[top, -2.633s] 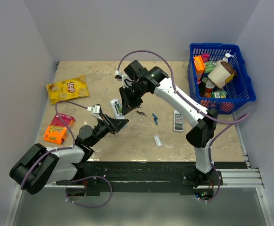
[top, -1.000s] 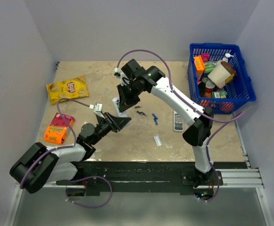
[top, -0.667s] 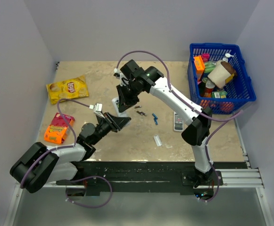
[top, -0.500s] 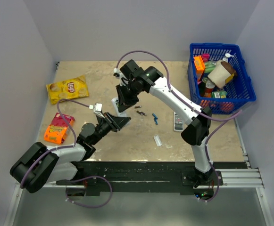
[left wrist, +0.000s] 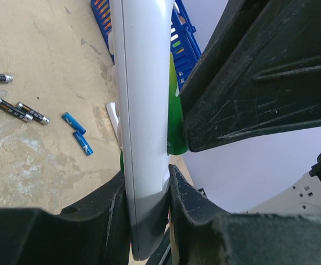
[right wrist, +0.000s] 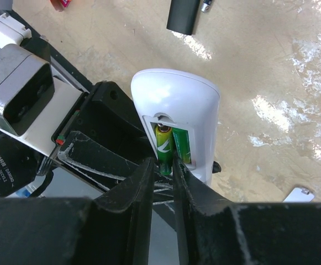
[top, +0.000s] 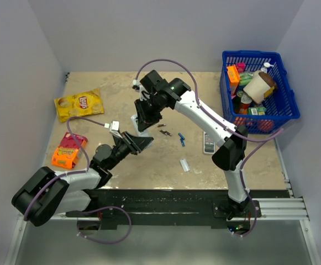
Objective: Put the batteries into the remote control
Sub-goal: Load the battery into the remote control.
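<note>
Above the tabletop (top: 204, 171), near its middle, the left tool (left wrist: 147, 190) is closed firmly on the lower end of the white remote control (left wrist: 143, 99). The long axis of the remote control points up and away, toward the right tool (right wrist: 163, 165). The open bay faces that tool, and both green batteries (right wrist: 166, 144) lie in it lengthwise. Its jaws stand slightly parted at the left cell's end; whether they grip it I cannot tell.
</note>
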You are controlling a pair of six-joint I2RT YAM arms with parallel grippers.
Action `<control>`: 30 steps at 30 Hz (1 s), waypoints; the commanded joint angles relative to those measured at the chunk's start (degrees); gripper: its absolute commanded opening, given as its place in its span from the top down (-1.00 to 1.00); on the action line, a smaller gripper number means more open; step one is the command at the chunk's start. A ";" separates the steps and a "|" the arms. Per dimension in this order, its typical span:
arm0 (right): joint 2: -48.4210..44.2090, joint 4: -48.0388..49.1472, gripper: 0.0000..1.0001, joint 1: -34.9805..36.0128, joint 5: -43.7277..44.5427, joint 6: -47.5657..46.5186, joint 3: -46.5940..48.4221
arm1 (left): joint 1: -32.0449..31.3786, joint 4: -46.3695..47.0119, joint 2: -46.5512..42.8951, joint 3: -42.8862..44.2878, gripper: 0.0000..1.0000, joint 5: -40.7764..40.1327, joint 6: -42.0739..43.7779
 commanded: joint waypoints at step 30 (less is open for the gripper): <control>-32.22 36.84 -0.11 -0.62 -2.64 -36.86 -30.60 | 0.82 3.63 -0.72 4.28 1.00 2.52 0.04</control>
